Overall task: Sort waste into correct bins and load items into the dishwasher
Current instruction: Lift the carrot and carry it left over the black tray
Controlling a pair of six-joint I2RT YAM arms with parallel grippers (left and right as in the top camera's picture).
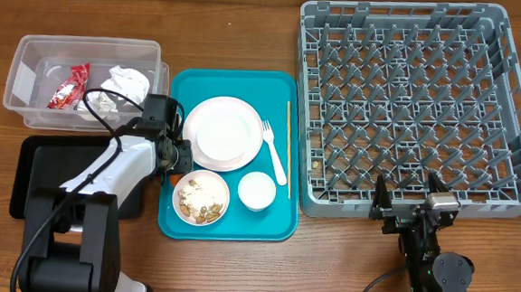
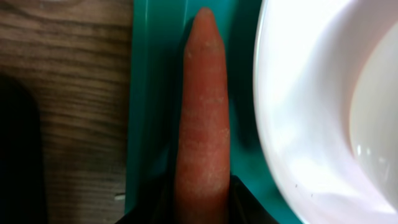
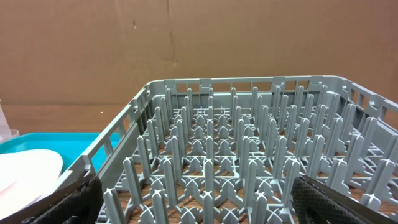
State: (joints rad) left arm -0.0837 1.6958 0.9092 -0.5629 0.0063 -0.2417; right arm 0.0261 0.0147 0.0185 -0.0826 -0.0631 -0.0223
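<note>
We note left tool (image 1: 176, 154) clamped on carrot (image 2: 202, 118) thick end, long axis straight ahead along teal tray (image 2: 149, 93) left rim. Right tool (image 1: 411, 202) apart, well away near rack (image 1: 330, 201).

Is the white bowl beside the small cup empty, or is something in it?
Not empty: overhead, the bowl holds rice and nut scraps spread over its bottom.
</note>
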